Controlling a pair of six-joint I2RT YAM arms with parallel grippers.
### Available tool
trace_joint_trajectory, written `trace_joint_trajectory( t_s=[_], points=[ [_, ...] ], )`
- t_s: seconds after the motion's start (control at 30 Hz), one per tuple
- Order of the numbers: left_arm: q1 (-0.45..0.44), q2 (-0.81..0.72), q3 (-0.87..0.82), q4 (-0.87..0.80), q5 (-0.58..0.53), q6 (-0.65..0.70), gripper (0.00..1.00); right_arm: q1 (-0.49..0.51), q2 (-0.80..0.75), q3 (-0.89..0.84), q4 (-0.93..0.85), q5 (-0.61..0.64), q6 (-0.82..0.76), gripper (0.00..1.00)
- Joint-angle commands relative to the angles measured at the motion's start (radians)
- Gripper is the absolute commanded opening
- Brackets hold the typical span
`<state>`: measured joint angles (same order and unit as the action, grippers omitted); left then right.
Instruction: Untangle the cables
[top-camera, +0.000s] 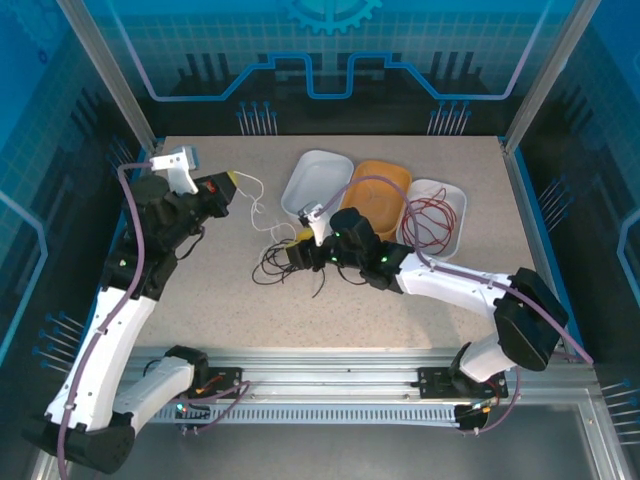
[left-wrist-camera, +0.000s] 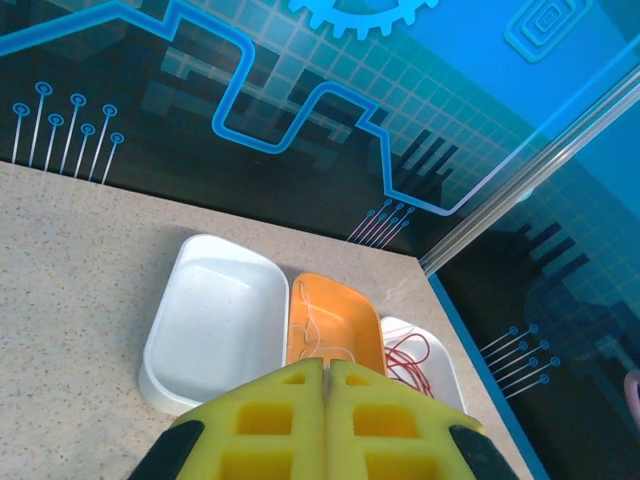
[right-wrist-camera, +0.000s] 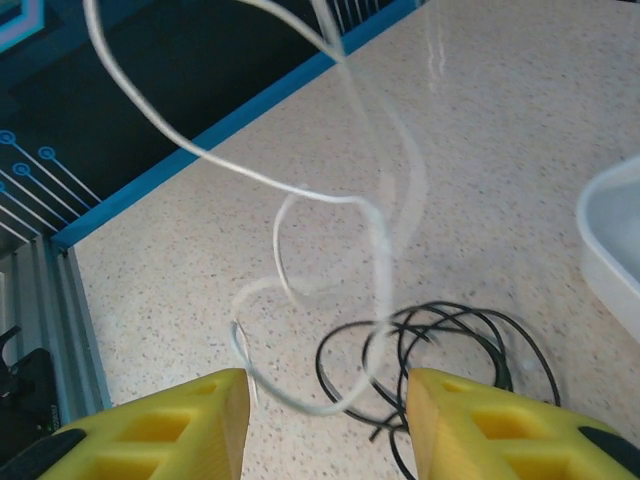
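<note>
- The left claw (left-wrist-camera: 327, 372) is pressed together on the white cable (right-wrist-camera: 385, 240) and lifts it, I think to pull it away from the black one.
- The right claw (right-wrist-camera: 325, 400) is spread with nothing in it, well above the black cable (top-camera: 272, 268) on the table (top-camera: 230, 300).
- The red cable (top-camera: 432, 222) sits alone in the end tray (top-camera: 460, 196).
- All the cables are thin and curly, and white and black cross.

**Colours and patterns.** The table (top-camera: 220, 310) was beige with fine dark speckles. From left to right stood a white tray (top-camera: 320, 175), an orange tray (top-camera: 395, 200) and a second white tray (top-camera: 450, 190). The white cable (right-wrist-camera: 300, 193), black cable (right-wrist-camera: 455, 312) and red cable (top-camera: 432, 222) were each plain. The left gripper (left-wrist-camera: 326, 372) and right gripper (right-wrist-camera: 325, 390) had yellow fingers. The far wall (left-wrist-camera: 300, 100) was blue, patterned with a grid, circuit lines and a gear.
</note>
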<state>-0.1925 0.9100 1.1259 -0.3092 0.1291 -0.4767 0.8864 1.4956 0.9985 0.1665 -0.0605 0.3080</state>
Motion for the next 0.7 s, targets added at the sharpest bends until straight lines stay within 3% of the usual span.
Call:
trace_joint_trajectory(
  t_s=[0.0,0.2,0.43,0.57,0.67],
  points=[
    [0.003,0.01,0.048,-0.002,0.018,-0.05,0.0,0.013,0.028,0.054,0.098,-0.014,-0.033,0.44],
    [0.003,0.01,0.044,0.055,0.082,-0.063,0.0,-0.012,0.047,0.042,0.138,-0.05,0.004,0.43],
    [0.002,0.038,0.06,0.066,0.103,-0.074,0.0,-0.074,-0.031,-0.088,0.214,-0.111,0.081,0.44],
    [0.003,0.044,0.064,0.077,0.079,-0.087,0.0,-0.072,-0.033,-0.15,0.231,-0.102,0.108,0.5],
    [0.002,0.056,0.08,0.078,0.064,-0.097,0.0,-0.066,-0.014,-0.171,0.25,-0.076,0.116,0.61]
  ],
)
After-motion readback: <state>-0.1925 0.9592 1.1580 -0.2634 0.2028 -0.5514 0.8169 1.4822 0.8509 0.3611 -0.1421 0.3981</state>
